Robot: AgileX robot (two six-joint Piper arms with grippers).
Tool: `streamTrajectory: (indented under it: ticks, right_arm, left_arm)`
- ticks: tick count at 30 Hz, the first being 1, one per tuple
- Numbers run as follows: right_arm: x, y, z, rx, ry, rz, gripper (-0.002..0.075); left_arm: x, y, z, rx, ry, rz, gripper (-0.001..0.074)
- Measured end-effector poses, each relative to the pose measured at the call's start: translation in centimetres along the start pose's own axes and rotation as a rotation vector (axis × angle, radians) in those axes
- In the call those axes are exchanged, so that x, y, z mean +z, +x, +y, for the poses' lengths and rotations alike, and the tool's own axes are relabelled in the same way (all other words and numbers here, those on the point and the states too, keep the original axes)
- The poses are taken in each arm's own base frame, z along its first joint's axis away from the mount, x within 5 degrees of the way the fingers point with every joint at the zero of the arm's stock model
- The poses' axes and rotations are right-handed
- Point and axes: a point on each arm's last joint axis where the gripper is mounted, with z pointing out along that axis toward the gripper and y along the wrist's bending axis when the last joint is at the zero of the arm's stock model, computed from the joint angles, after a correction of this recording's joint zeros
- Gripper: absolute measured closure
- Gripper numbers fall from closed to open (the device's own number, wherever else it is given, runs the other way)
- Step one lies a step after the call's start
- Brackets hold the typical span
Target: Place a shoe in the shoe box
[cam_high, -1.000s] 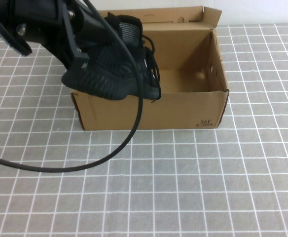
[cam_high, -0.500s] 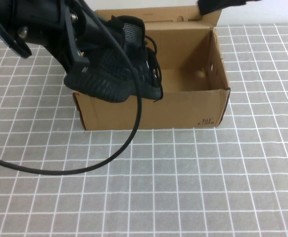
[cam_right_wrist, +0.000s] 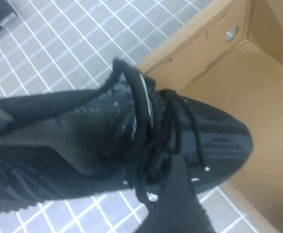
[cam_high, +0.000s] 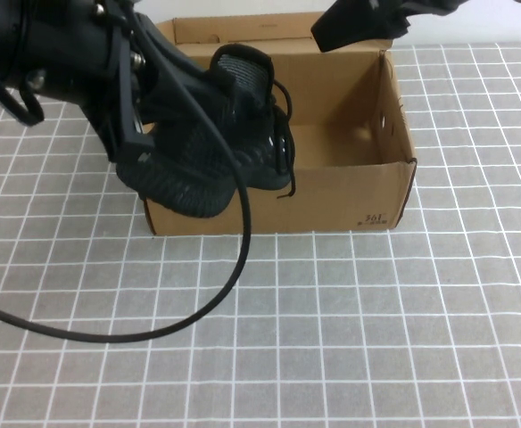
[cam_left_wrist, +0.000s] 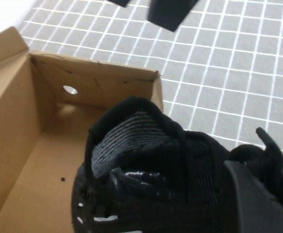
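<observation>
The black knit shoe (cam_high: pixel 216 134) hangs over the left end of the open brown shoe box (cam_high: pixel 350 192), its toe inside and its ridged sole overlapping the front wall. My left gripper (cam_high: pixel 153 120) is shut on the shoe's heel part; one finger (cam_left_wrist: pixel 258 199) shows beside the collar (cam_left_wrist: pixel 132 160). My right gripper (cam_high: pixel 336 31) hovers above the box's back wall, open and empty. It looks down on the shoe's laces (cam_right_wrist: pixel 170 121) and the box floor (cam_right_wrist: pixel 272 107).
The box's flap lid (cam_high: pixel 269 27) stands open at the back. A black cable (cam_high: pixel 234 267) loops from the left arm across the grey gridded table in front of the box. The right half of the box floor (cam_high: pixel 341 147) is bare.
The shoe has tipped and sunk lower against the box's left front wall. My right gripper has come further into view from the top right, moving left over the box's back.
</observation>
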Motion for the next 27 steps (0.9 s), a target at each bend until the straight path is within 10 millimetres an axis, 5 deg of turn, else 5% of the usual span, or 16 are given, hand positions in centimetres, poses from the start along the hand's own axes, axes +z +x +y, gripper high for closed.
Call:
streamTrajectory:
  ticks: [11,27]
  right_arm:
    - [3.4,0.1,4.6,-0.168,-0.005,0.108,0.0239]
    - [8.1,0.0,2.1,-0.120,0.044,0.059,0.0239]
  left_arm:
    - [0.0,0.1,-0.5,0.022,0.060,0.016,0.0699]
    - [-0.1,0.3,-0.9,0.029,0.104,0.034,0.0699]
